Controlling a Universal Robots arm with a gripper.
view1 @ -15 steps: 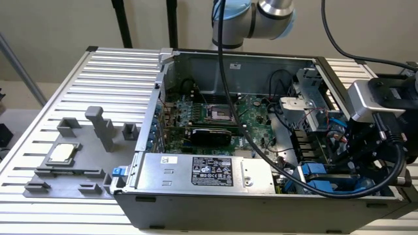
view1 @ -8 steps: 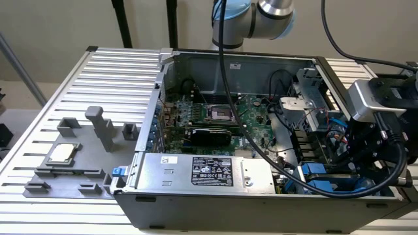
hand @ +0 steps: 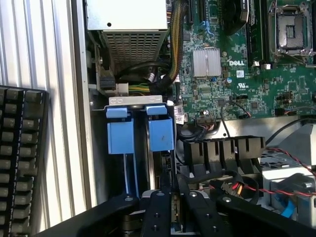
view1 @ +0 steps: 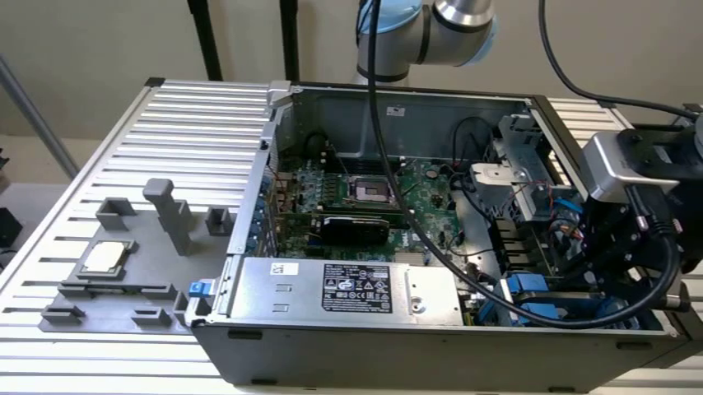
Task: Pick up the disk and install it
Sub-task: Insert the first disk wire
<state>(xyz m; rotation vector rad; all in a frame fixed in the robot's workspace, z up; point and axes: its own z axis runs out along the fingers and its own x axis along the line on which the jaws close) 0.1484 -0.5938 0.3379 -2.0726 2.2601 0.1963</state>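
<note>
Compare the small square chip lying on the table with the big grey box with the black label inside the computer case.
The chip is small, square and pale silver, while the grey box is long and far larger. The chip lies outside on the grey fixture plate; the box sits inside the case, along its near wall. The box carries a black label; the chip has none. Both are metallic and lie flat.

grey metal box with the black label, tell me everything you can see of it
The rectangular grey metal box lies flat inside the open grey computer case, along its near wall in the exterior view. Its top bears a black printed label and a small white sticker. A blue plastic tab sits by its end on the exterior view's left.
</note>
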